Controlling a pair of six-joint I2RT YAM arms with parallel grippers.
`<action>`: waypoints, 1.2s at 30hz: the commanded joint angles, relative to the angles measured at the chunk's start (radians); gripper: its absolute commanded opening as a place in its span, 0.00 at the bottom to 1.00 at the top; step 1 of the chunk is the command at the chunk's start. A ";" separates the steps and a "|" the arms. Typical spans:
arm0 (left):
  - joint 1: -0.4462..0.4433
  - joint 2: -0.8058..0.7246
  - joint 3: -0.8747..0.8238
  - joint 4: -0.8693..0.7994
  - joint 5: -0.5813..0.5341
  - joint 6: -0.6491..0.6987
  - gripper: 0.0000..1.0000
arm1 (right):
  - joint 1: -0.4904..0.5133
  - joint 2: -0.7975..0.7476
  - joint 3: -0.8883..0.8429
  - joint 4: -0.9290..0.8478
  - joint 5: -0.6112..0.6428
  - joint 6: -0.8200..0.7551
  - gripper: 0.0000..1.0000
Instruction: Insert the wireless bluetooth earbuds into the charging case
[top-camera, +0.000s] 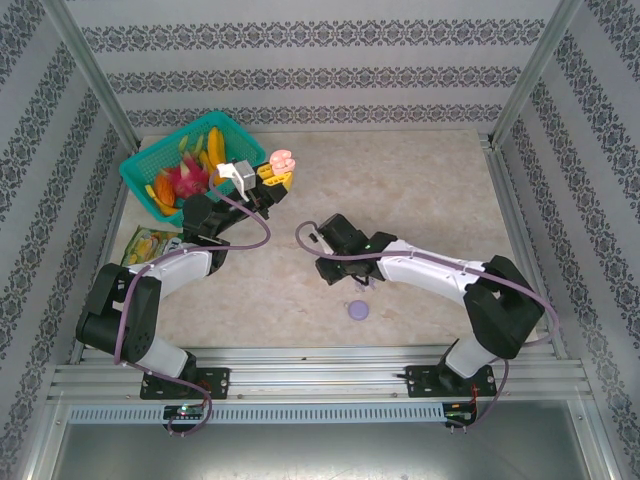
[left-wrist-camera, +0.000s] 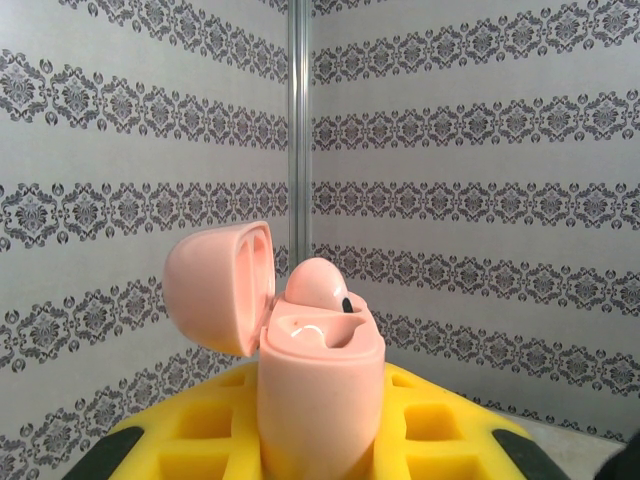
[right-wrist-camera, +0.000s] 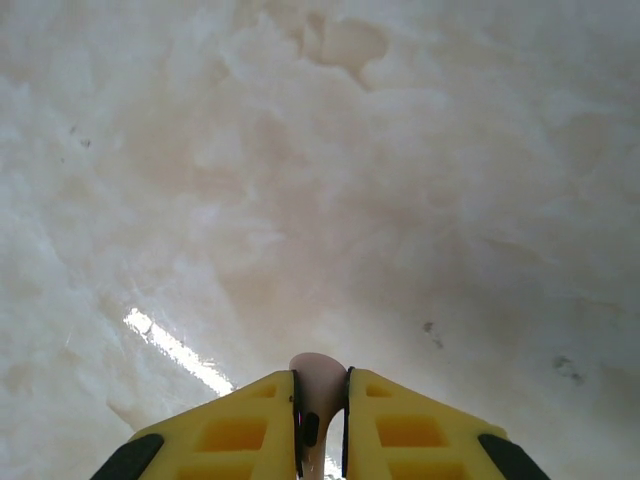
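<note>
Left gripper (left-wrist-camera: 320, 428) is clamped on the pink charging case (left-wrist-camera: 320, 385), held upright at 11 o'clock high above the table (top-camera: 430, 200). Its lid (left-wrist-camera: 215, 285) is open toward 11 o'clock. One seated pink earbud (left-wrist-camera: 318, 285) is in it, and the socket beside it looks empty. Right gripper (right-wrist-camera: 320, 392) is pinched shut on the second pink earbud (right-wrist-camera: 318, 370), low over mid-table.

The bud is probably very light, hard, slick plastic that squirts out easily, so pinch it gently across the body and leave the stem free. The green fruit basket (top-camera: 160, 165) at 10 o'clock sits just beside the case. The lilac round case (top-camera: 358, 310) is at 6 o'clock. The open lid may crowd the approach.
</note>
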 joint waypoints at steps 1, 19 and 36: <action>0.008 0.009 0.015 0.027 0.001 -0.016 0.00 | -0.018 -0.005 -0.019 0.024 0.007 0.012 0.15; 0.009 0.014 0.020 0.022 0.001 -0.018 0.00 | -0.051 0.209 -0.034 0.149 -0.017 0.008 0.14; 0.009 0.017 0.018 0.031 -0.003 -0.025 0.00 | -0.046 0.239 0.041 0.055 0.008 0.052 0.48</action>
